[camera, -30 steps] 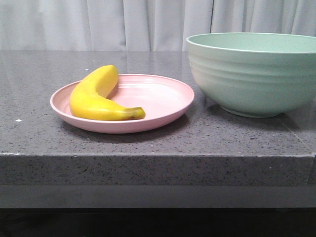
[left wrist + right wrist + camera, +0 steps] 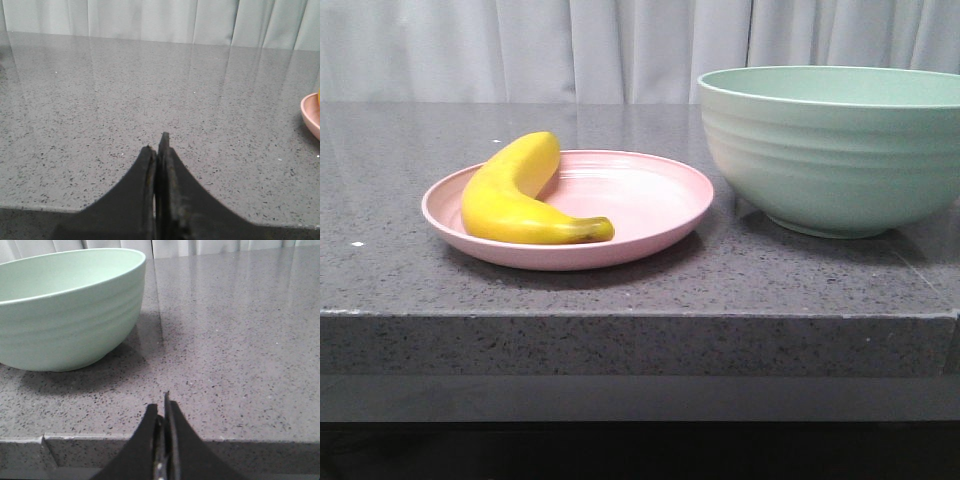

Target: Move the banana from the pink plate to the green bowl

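1. Taking the pink plate [image 2: 650,215] as the landmark: it sits on the grey speckled countertop [image 2: 620,290], close to the counter's front edge in the front view, and that edge is the nearest thing to the camera.
2. The banana [image 2: 515,195] lies inside the pink plate, on its left half. Its curved back follows the plate's left rim, and its darker tip points toward the plate's middle at the near side. The plate's right half is bare.
3. The green bowl [image 2: 830,150] stands upright on the countertop to the right of the pink plate, just beside it. Their rims look close in the front view, but contact cannot be told. The bowl rises well above the plate, and its far rim sits further back.
4. Behind the pink plate the countertop runs back to a pale curtain [image 2: 520,50].
5. The left gripper [image 2: 159,145] shows only in the left wrist view: its dark fingers are pressed together with nothing between them. It sits low at the counter's edge, well to the left of the pink plate, of which only a sliver of rim [image 2: 311,112] appears.
6. The right gripper [image 2: 162,407] shows only in the right wrist view: its fingers likewise meet, holding nothing. It is at the counter's front edge, on the far side of the green bowl [image 2: 65,315] from the pink plate.
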### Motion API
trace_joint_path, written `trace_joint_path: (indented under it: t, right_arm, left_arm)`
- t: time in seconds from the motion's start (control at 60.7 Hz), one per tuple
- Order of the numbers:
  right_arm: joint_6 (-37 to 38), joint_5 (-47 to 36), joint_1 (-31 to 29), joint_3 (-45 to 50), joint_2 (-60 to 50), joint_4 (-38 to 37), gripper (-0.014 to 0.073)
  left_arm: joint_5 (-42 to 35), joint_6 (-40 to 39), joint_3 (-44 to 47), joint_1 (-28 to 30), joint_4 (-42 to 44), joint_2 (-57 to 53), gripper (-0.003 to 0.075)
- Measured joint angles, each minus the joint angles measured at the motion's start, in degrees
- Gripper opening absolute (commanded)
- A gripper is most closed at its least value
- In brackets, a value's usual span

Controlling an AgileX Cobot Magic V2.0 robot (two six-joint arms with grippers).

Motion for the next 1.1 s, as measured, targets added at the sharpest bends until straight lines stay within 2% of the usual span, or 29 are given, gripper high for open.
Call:
trace_joint_path:
  t: [0.841, 1.005, 1.104]
  right_arm:
    - [0.0, 0.0, 0.0, 0.0, 0.0, 0.0, -0.0057]
    - [0.0, -1.12, 0.0, 0.0, 0.0, 0.0, -0.0057]
    - [0.0, -2.74, 0.0, 0.0, 0.0, 0.11, -0.0057]
  left_arm:
    - [0.0, 0.0, 0.0, 0.0, 0.0, 0.0, -0.002]
    - [-4.94, 0.0, -0.15, 0.0, 0.0, 0.0, -0.002]
    - [-5.0, 0.0, -3.0, 0.0, 0.0, 0.0, -0.002]
